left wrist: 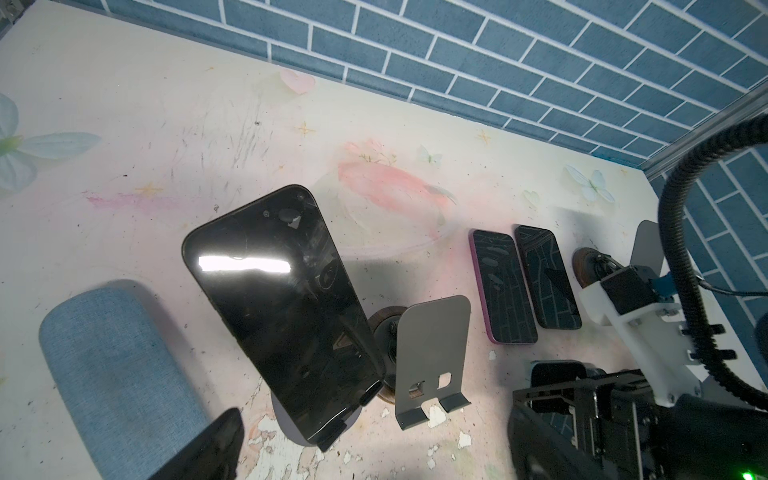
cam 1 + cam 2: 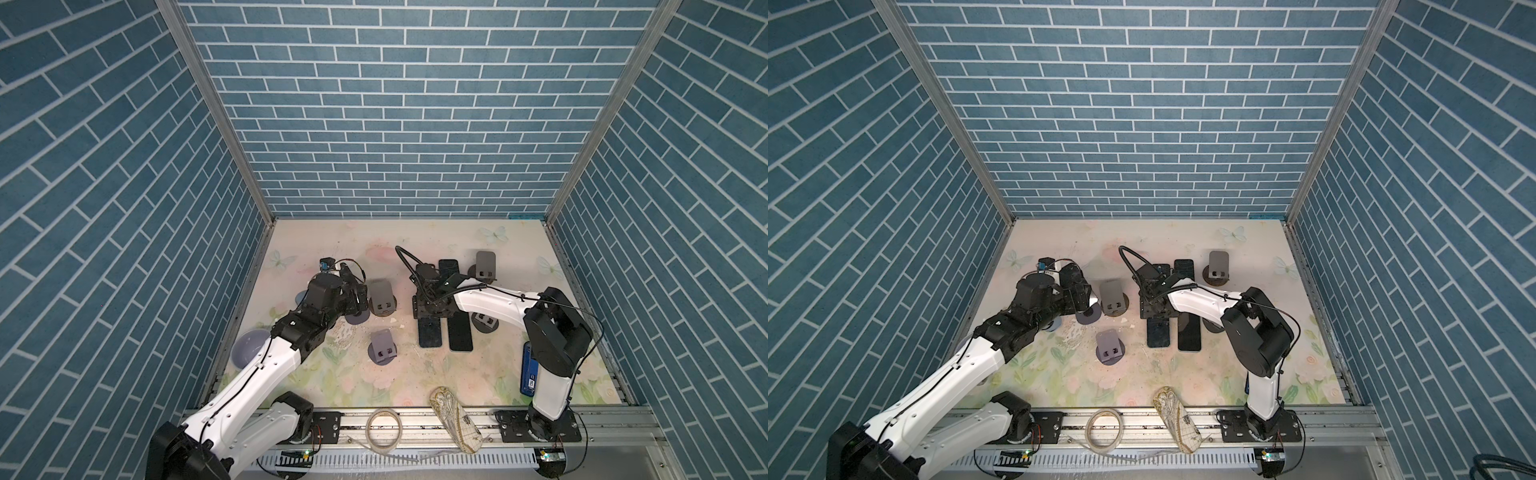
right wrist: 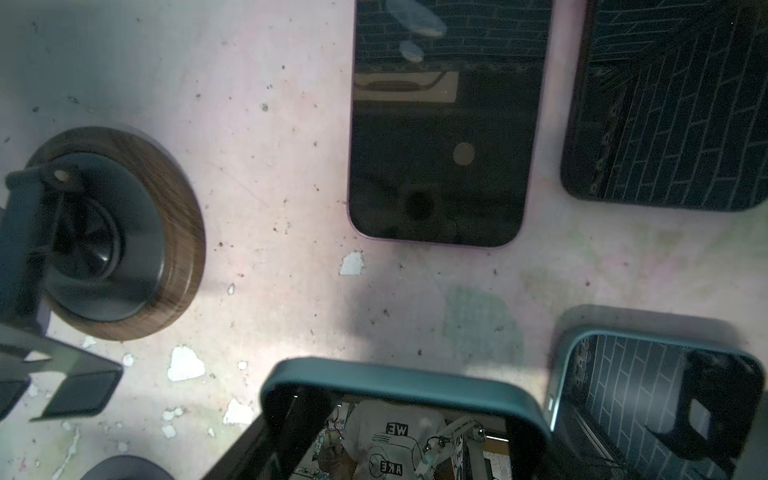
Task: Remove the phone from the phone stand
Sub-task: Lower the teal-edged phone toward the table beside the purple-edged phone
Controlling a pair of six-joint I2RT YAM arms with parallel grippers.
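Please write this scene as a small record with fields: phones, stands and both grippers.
on stand: dark phone, leaning on grey stand
beside it: empty stand, grey
lying flat: purple-edged phone and black phone, side by side on table
left gripper: open, close to the dark phone
right gripper: above flat phones; grip unclear

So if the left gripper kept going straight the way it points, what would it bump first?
Most likely the black phone leaning on its stand: it sits right ahead of the open left gripper in the left wrist view. How far ahead is hard to judge.
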